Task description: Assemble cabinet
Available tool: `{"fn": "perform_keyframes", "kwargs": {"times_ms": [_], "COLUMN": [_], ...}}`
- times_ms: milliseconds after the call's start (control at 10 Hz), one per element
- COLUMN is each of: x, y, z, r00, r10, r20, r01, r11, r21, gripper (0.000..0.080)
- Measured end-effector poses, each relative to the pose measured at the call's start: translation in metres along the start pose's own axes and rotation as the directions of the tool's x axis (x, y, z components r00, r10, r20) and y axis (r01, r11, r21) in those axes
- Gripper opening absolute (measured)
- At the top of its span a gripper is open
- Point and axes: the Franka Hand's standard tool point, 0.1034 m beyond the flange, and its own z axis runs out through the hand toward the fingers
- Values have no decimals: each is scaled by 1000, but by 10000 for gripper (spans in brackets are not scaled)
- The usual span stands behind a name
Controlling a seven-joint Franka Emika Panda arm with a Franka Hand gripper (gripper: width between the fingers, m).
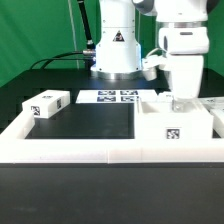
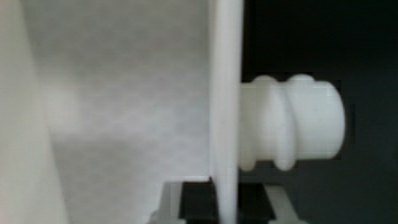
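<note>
The cabinet body (image 1: 175, 125), a matte-white open box with a square tag on its front, stands at the exterior view's right against the border rail. My gripper (image 1: 186, 98) reaches down onto its upper back edge. In the wrist view a thin white panel edge (image 2: 228, 90) runs straight between my fingers, with a ribbed white knob (image 2: 294, 120) sticking out from one side. My gripper (image 2: 228, 197) has its dark pads (image 2: 192, 200) pressed against both faces of that panel. A separate white cabinet block (image 1: 45, 104) with tags lies at the exterior view's left.
The marker board (image 1: 108, 97) lies flat in front of the robot base. A long low white border rail (image 1: 90, 150) runs along the front and up the left side. A green backdrop hangs behind.
</note>
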Motion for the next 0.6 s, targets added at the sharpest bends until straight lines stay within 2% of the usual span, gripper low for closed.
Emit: {"fn": "perform_keyframes", "kwargs": {"times_ms": [400, 600], "x": [18, 18], "y": [9, 11], "z": [0, 0], "r00": [999, 998], "r10": [36, 57], "r20": [-5, 3], "r01": [-36, -57], "r11": [999, 998], "r21": [-11, 3], "gripper": [35, 35]}}
